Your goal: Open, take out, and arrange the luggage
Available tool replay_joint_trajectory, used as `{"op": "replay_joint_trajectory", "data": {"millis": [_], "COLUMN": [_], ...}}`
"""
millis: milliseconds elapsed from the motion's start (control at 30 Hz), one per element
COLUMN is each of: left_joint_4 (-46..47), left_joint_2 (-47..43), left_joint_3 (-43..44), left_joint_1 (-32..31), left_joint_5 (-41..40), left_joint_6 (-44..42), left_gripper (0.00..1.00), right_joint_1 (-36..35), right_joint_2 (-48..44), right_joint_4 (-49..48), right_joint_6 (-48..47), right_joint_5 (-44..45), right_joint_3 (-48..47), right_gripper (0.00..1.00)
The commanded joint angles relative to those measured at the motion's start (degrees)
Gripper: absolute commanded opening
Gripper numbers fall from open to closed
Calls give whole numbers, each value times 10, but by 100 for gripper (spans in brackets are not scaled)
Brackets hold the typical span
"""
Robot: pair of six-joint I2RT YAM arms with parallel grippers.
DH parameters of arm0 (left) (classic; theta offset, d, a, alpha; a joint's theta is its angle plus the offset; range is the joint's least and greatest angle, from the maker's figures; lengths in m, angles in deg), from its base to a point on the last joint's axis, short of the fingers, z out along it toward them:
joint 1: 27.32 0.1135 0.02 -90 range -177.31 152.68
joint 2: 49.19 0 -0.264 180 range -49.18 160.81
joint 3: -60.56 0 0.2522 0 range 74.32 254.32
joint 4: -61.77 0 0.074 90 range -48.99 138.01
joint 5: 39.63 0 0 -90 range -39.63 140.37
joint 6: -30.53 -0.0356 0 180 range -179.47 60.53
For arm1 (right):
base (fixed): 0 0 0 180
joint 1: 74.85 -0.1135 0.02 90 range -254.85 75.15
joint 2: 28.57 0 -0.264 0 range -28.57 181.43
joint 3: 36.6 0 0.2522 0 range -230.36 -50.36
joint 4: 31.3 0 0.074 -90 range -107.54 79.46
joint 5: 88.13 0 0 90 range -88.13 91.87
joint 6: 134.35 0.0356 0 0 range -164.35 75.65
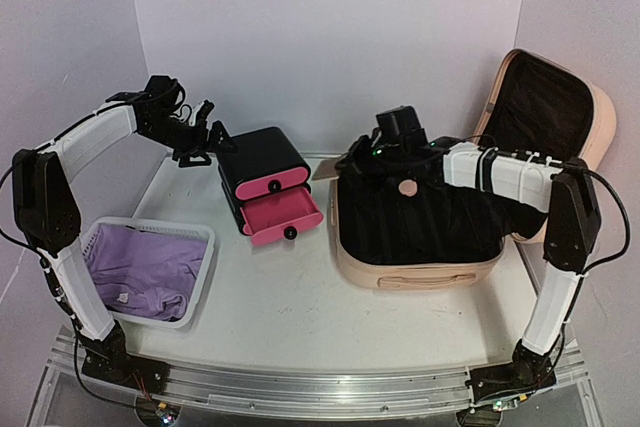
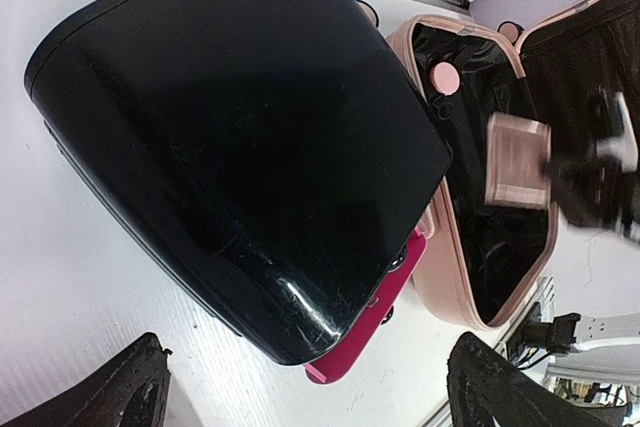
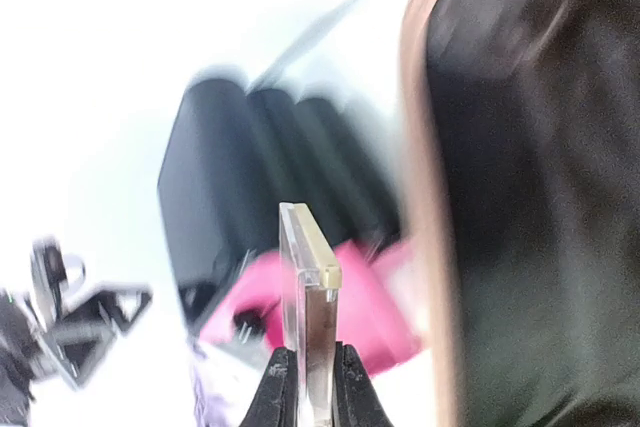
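Top cam's giving you the whole table (image 1: 290, 297) from above the near edge. Both wrist cams are facing drawer box (image 2: 240, 137) and luggage (image 2: 450, 282), left one close.

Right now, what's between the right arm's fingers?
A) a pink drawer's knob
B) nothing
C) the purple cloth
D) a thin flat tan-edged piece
D: in the right wrist view the right arm's fingers are pinched on a thin flat tan-edged piece that stands upright between them.
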Motion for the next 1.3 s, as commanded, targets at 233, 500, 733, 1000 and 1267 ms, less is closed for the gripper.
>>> {"op": "replay_joint_trajectory", "data": {"millis": [233, 500, 733, 1000, 1267], "left_joint_4": [27, 30, 32, 34, 34], "left_joint_2": [-25, -38, -46, -56, -57], "left_joint_3": [-2, -3, -4, -4, -5], "left_joint_1": [3, 3, 3, 3, 3], "left_joint_5": [23, 23, 26, 27, 27], "left_joint_6": [10, 12, 14, 14, 14], "left_gripper": [97, 97, 97, 97, 97], "right_joint_1": [-174, -199, -212, -218, -218], "right_joint_2": [25, 81, 149, 223, 272], "right_joint_4": [83, 89, 91, 91, 89], "right_joint_6": [161, 272, 291, 313, 301], "right_joint_5": [194, 245, 291, 324, 323], "right_joint_3": [-83, -107, -172, -241, -299], "right_gripper": [0, 0, 0, 0, 16]}}
